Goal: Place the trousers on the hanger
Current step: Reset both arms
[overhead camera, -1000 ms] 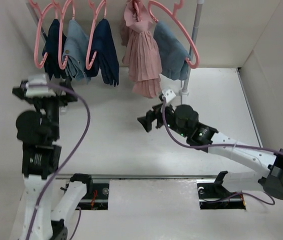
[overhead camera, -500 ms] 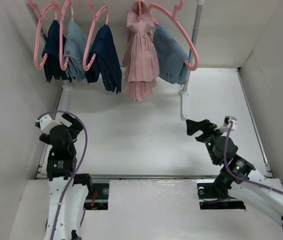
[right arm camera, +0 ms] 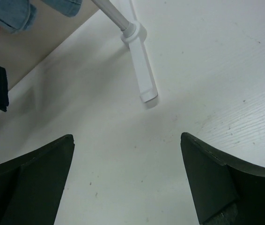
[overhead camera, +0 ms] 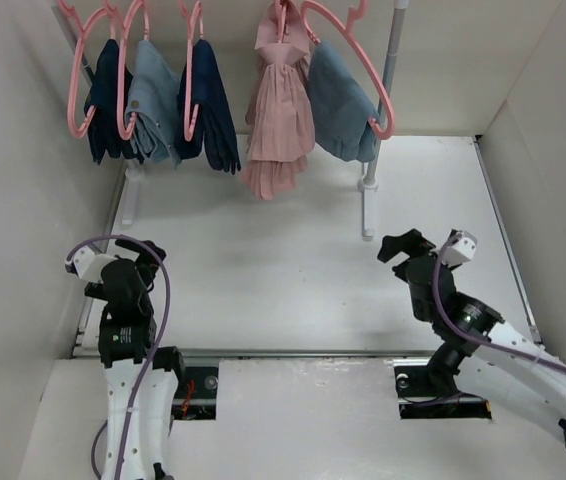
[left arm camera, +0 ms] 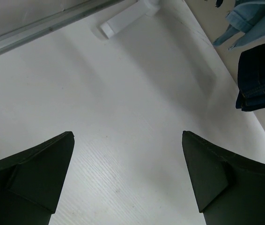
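Top external shows the trousers (overhead camera: 215, 118) draped over the hanger (overhead camera: 189, 75) at the counter's (overhead camera: 263, 265) far edge. The job looks done, so my left gripper (overhead camera: 143, 258) and right gripper (overhead camera: 401, 252) sit spread and empty near its near edge.

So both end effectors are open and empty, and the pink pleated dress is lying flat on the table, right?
Not quite. The pink pleated dress is not lying on the table; it hangs from the rack, as the top external view shows. The left end effector and right end effector are open and empty.
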### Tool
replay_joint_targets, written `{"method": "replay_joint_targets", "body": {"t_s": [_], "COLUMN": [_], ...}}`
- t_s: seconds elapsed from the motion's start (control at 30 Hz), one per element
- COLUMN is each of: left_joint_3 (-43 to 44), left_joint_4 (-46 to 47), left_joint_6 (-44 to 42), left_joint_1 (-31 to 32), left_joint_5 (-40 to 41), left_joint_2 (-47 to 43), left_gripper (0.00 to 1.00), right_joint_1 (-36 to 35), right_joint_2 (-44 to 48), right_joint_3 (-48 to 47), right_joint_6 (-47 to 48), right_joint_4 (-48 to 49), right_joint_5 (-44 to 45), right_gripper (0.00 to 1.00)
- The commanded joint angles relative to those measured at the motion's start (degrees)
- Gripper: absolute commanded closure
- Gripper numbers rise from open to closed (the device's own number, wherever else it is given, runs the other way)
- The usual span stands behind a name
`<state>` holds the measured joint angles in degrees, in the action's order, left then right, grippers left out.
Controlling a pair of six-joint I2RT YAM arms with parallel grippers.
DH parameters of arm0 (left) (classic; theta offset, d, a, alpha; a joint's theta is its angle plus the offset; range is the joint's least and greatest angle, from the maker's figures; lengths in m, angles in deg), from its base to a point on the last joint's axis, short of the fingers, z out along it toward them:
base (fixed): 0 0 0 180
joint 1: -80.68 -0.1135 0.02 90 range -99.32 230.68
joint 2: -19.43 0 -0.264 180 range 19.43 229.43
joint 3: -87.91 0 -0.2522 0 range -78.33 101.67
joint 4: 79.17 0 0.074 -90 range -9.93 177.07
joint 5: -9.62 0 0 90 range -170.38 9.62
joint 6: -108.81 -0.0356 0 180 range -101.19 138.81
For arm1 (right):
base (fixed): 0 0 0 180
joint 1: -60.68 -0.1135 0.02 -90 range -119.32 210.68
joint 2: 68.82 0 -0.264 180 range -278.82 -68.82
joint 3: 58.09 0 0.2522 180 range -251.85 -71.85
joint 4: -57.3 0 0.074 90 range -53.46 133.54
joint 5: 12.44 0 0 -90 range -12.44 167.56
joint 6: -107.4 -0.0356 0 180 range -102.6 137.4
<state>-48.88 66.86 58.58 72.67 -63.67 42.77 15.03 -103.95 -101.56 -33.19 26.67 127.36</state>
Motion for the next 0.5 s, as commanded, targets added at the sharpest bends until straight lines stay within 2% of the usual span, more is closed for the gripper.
{"method": "replay_joint_targets", "body": {"t_s": [0.0, 0.2, 0.47], "left_joint_3": [-0.8, -0.8, -0.8], "left_joint_4": [3.24, 3.24, 3.24], "left_joint_6": [1.01, 0.49, 0.49], "left_joint_1": [-0.25, -0.25, -0.25], "left_joint_5": [-0.1, -0.1, -0.63], "left_joint_2": [-0.57, -0.57, -0.57], "left_gripper": [0.01, 0.01, 0.01], "right_joint_1": [0.3, 0.3, 0.3], "right_joint_2": [-5.09, -9.42, -8.2], "right_joint_3": [-5.61, -8.69, -8.17], "right_joint_6": [-5.22, -6.45, -4.52], "right_joint_4": [-5.53, -6.6, -4.85], "right_joint_5": [4.25, 4.87, 4.87], "right_gripper": [0.0, 0.0, 0.0]}}
